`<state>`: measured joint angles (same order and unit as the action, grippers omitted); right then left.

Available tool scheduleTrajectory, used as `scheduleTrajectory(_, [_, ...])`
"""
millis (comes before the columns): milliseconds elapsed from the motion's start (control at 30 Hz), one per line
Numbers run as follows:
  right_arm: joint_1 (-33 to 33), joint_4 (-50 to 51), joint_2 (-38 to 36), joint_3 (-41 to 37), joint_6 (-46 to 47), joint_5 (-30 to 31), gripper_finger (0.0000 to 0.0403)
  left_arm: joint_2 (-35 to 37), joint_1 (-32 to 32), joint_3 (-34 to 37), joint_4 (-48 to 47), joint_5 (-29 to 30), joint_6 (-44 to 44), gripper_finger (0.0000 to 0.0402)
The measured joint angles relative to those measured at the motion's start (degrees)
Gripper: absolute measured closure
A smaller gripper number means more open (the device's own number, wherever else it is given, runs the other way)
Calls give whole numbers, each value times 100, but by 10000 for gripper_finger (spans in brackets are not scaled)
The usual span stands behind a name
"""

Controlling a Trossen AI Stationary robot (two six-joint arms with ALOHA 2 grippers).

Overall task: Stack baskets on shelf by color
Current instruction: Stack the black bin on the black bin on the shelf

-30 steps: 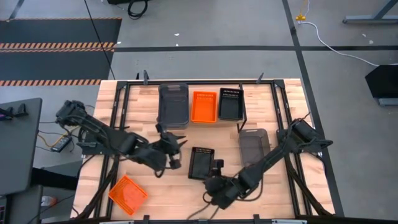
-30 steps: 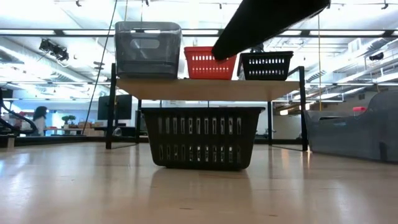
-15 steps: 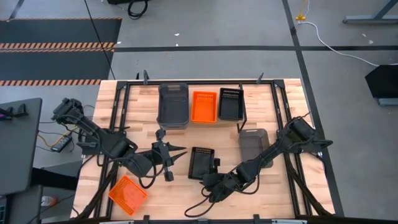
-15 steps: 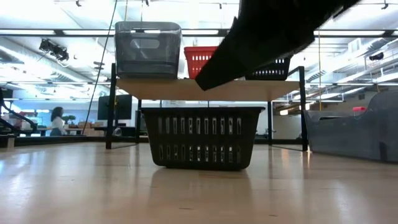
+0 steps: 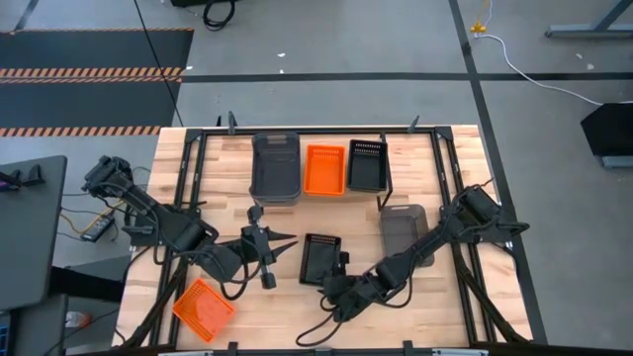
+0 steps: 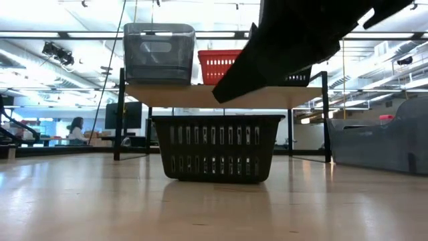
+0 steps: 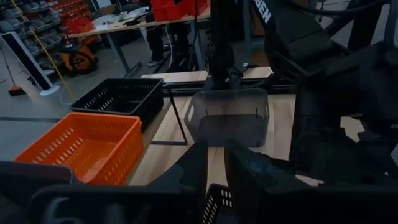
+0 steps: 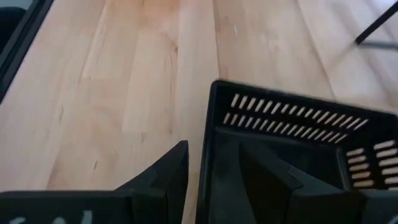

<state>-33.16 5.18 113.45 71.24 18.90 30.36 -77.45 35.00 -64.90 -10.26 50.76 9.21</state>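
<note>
The shelf [image 5: 316, 194] carries a grey basket [image 5: 275, 165], an orange basket [image 5: 325, 169] and a black basket [image 5: 365, 164] side by side. Another black mesh basket [image 5: 319, 259] stands on the table in front of it, filling the middle of the low view [image 6: 214, 147]. My right gripper [image 8: 211, 152] is open at this basket's near right corner, with one finger outside the end wall [image 8: 210, 130] and one inside. Whether they touch the wall I cannot tell. My left gripper [image 5: 272, 242] hovers left of that basket, slightly open and holding nothing.
A grey basket [image 5: 404, 232] sits on the table right of the shelf, also seen in the left wrist view [image 7: 230, 118]. An orange basket [image 5: 203, 310] lies near the table's near left corner. The shelf's black legs [image 6: 120, 114] stand behind the black basket. A person [image 6: 77, 128] is far off in the room.
My left arm has risen a little, and its gripper has turned. My right gripper has moved down a little at the near end of the black basket on the table. No basket has moved.
</note>
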Motion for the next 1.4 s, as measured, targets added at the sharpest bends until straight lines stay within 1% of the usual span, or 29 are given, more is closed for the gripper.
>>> scheduleTrajectory(333, [76, 207, 0, 0, 103, -243, 255, -2, 0, 0, -2, 1, 1, 344])
scheduleTrajectory(467, [74, 249, 149, -8, 84, -379, 255, -2, 0, -1, -2, 0, 1, 346])
scheduleTrajectory(533, [101, 91, 271, 4, 88, -450, 255, -4, 0, -2, -2, 0, 3, 345])
scheduleTrajectory(767, [282, -21, 472, -3, 51, -436, 258, -15, 0, -4, 6, 0, 5, 346])
scheduleTrajectory(867, [310, 1, 442, -2, -43, -434, 273, -15, 0, -4, 0, -1, 5, 348])
scheduleTrajectory(933, [302, -90, 430, 0, -174, -436, 291, -15, 0, -4, -4, -1, 5, 349])
scheduleTrajectory(1033, [278, -96, 426, 0, -343, -454, 333, -15, 0, -4, -9, -1, 4, 347])
scheduleTrajectory(1133, [264, -101, 426, 0, -494, -464, 385, -15, 0, -4, -9, -2, 3, 345])
scheduleTrajectory(1167, [256, -101, 414, 0, -599, -478, 391, -15, 0, -4, -8, 0, 4, 345])
scheduleTrajectory(1267, [218, -64, 301, 0, -707, -502, 385, -15, 0, -4, -9, -2, 3, 348])
scheduleTrajectory(1400, [163, 127, -136, -1, -818, -507, 392, -15, 0, -4, -12, 0, 3, 351])
